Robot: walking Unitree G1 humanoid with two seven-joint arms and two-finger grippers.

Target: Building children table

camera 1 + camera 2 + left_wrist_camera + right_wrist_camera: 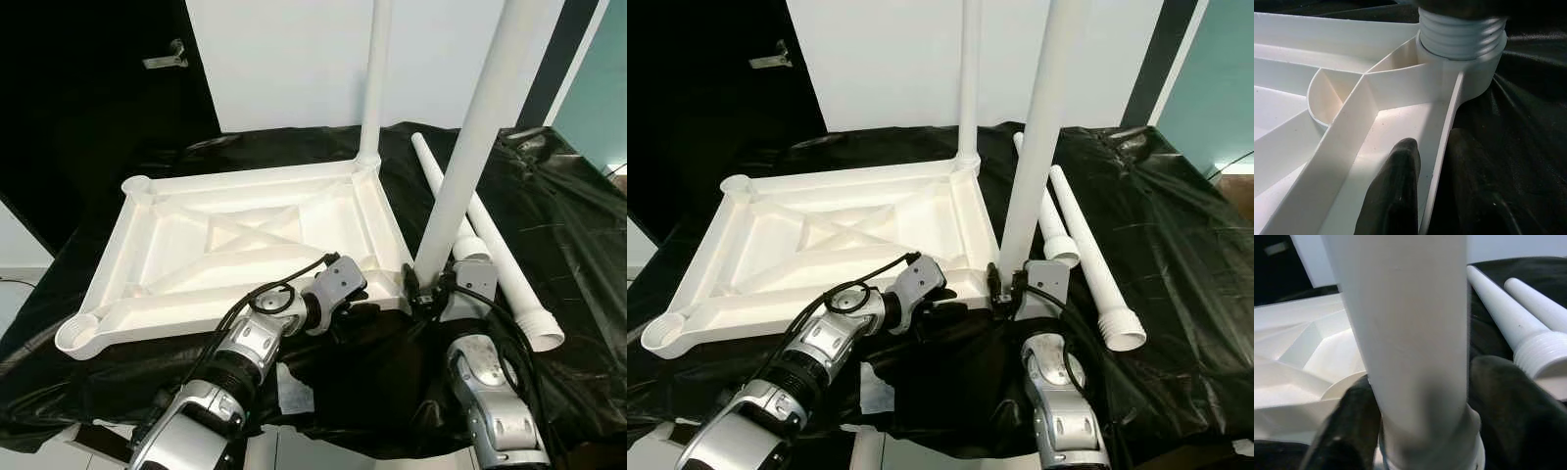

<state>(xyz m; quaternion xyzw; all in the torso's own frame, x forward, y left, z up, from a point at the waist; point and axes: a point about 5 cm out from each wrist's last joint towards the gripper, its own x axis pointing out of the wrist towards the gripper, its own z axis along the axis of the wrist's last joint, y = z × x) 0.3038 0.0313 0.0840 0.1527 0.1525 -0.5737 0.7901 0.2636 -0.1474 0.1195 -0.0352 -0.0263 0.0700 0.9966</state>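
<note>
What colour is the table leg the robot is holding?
White. The leg in the right gripper shows best in the right eye view.

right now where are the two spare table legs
The two spare legs lie side by side on the black cloth to the robot's right of the upturned tabletop, just beyond the right gripper.

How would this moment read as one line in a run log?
right gripper: shut on near leg | left gripper: clamps tabletop rim | far leg: upright | spare legs: lying
</note>
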